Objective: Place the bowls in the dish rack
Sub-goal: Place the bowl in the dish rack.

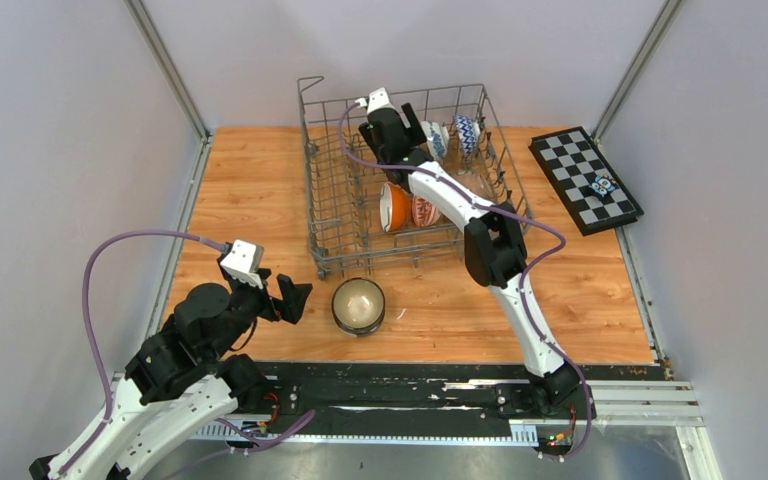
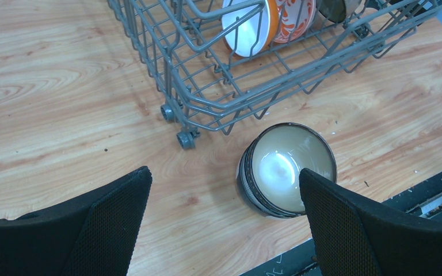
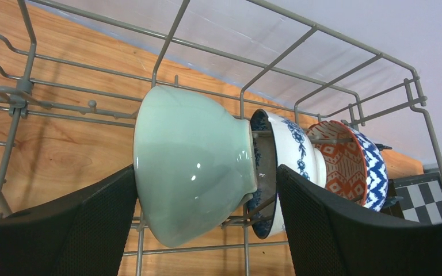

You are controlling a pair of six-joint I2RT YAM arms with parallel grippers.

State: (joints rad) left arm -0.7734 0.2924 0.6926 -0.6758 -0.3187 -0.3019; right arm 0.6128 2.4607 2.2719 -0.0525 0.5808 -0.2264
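The grey wire dish rack stands at the back middle of the table. My right gripper reaches into its far part and is open, its fingers either side of a pale green bowl that rests on its side on the tines. Right of that bowl stand a blue-white patterned bowl and a blue zigzag bowl with an orange-patterned inside. An orange bowl and a red-white patterned bowl stand on edge lower in the rack. A dark-rimmed beige bowl sits upright on the table before the rack. My left gripper is open and empty just left of it.
A black-and-white chequered board with a small object on it lies at the back right. The rack's small wheels stand close to the beige bowl. Grey walls close in the sides and back. A black rail runs along the near edge.
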